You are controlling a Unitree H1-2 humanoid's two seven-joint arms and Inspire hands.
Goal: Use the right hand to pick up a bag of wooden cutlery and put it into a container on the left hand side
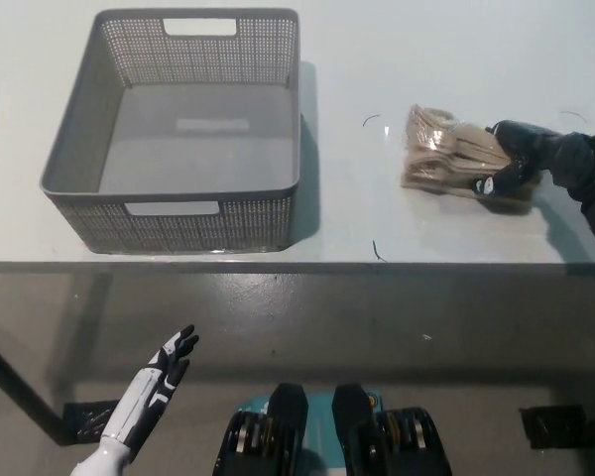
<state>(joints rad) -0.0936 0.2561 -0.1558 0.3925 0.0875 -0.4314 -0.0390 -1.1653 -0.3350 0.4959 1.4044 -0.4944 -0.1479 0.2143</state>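
A clear bag of wooden cutlery (444, 154) lies on the white table (377, 59), right of the basket. My black right hand (516, 164) lies on the bag's right end, fingers curled over and around its edge. Whether the bag is truly gripped is unclear; it still rests on the table. A grey perforated basket (69, 159) with cut-out handles stands at the table's left and holds nothing. My white left hand (154, 382) hangs below the table's front edge at lower left, fingers spread, holding nothing.
The table's front edge (297, 264) runs across the middle of the view, with dark floor below it. Small dark marks (376, 250) dot the tabletop between basket and bag.
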